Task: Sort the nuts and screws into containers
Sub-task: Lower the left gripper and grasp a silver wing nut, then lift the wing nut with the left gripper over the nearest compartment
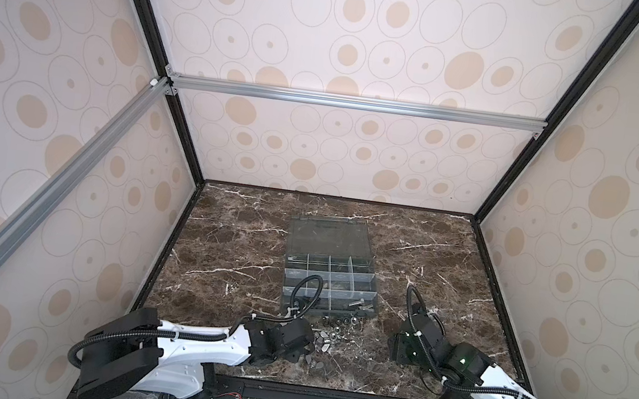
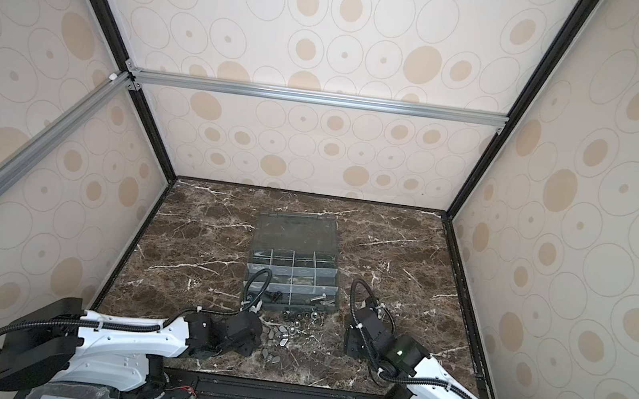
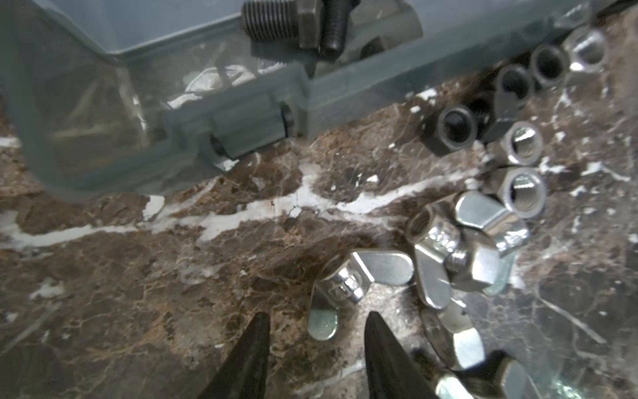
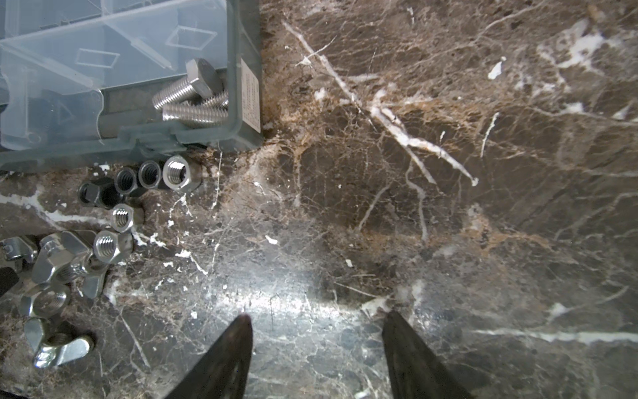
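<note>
Our left gripper (image 3: 317, 316) is half open and empty. Our right gripper (image 4: 318, 314) is wide open and empty too. A wing nut (image 3: 348, 286) lies on the table (image 3: 138, 276) by the left fingertips (image 3: 379, 345), near the box (image 3: 345, 89). If we pinch only its thin wing, we may drop it. Its long way runs wing to wing, and one wing points at our left gripper.

The left fingers (image 3: 255, 345) stand slightly parted, the right fingers (image 4: 234, 352) wider.

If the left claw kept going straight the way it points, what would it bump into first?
Probably the silver wing nut lying right in front of the left claw. Behind it comes bare tabletop, then the grey box. How high the claw hangs is unclear.
</note>
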Controlling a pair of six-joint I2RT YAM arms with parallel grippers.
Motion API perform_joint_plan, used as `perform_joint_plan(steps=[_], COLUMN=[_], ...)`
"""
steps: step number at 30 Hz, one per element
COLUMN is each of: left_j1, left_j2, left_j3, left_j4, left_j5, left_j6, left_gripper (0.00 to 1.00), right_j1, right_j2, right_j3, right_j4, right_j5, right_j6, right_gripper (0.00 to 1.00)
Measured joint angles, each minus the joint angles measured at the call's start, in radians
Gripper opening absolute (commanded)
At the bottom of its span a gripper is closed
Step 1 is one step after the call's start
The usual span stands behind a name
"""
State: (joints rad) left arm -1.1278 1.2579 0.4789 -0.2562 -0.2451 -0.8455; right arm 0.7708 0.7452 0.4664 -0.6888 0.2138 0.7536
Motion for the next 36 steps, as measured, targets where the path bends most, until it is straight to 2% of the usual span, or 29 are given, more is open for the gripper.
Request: perform_joint_plan(steps=[10,18,24,29,36], left_j1=[0.0,-0.001,-0.001,-0.001,-0.001], left_j2=[0.116,0.203,0.192,0.13,0.05], left_j3=[0.076,0.136,0.129,0.084,0.045], left_j4=[0.027,0.032,0.03,0.029,0.029], left_j5=[-0.009,-0.026,-0.03,-0.031,-0.038], left_j6=[0.055,0.088,0.081,0.069,0.051], left_gripper=[0.45,0.32,0.23,0.18,0.14], right_j1=[0.0,0.0,0.0,0.0,0.0], right_j2=[-0.031,-0.045,-0.051,-0.051,-0.051], right_j3=[-0.006,-0.007,-0.007,-0.011,-0.019], right_j4=[-0.008,-0.024,-0.031,-0.029,-0.03], right_j5=[0.001,0.004,0.006,0.006,0.006], right_j6=[0.014,0.021,0.023,0.024,0.025], right_gripper=[0.64,0.64,0.64,0.64,0.64])
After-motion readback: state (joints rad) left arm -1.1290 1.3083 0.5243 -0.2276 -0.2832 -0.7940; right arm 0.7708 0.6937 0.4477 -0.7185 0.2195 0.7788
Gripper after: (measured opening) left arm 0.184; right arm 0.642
